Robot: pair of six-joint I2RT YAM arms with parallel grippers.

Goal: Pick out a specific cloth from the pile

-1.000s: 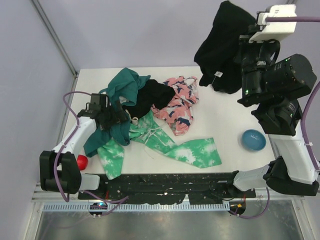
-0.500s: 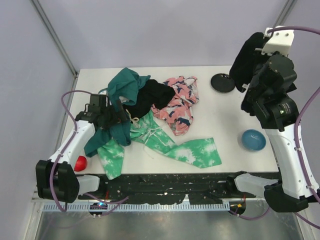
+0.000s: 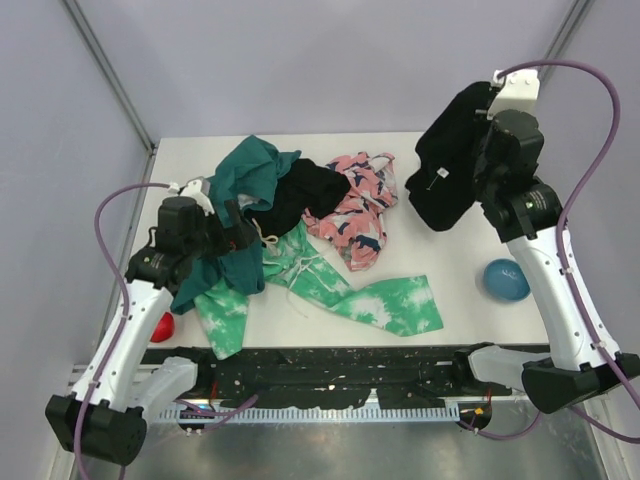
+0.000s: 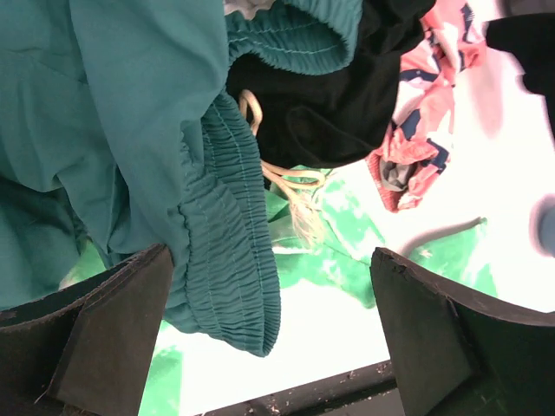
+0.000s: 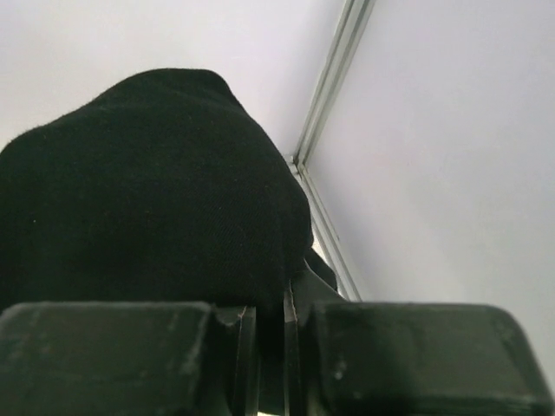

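The soft black fabric garment with a small white label [image 3: 455,150] dangles right of the heap of mixed cloths [image 3: 310,225], a fold pinched between the jaws of the right gripper [image 5: 270,322]. It has swung lower than a moment ago, label showing, probably clear of the table [image 3: 450,255]: right cloth, separated. The left gripper [image 4: 273,329], jaws spread, hovers over the heap's left edge.

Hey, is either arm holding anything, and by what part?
The right gripper is shut on the black cloth, pinching a fold at its top; the rest hangs down. The left gripper is open over the teal cloth, holding nothing.
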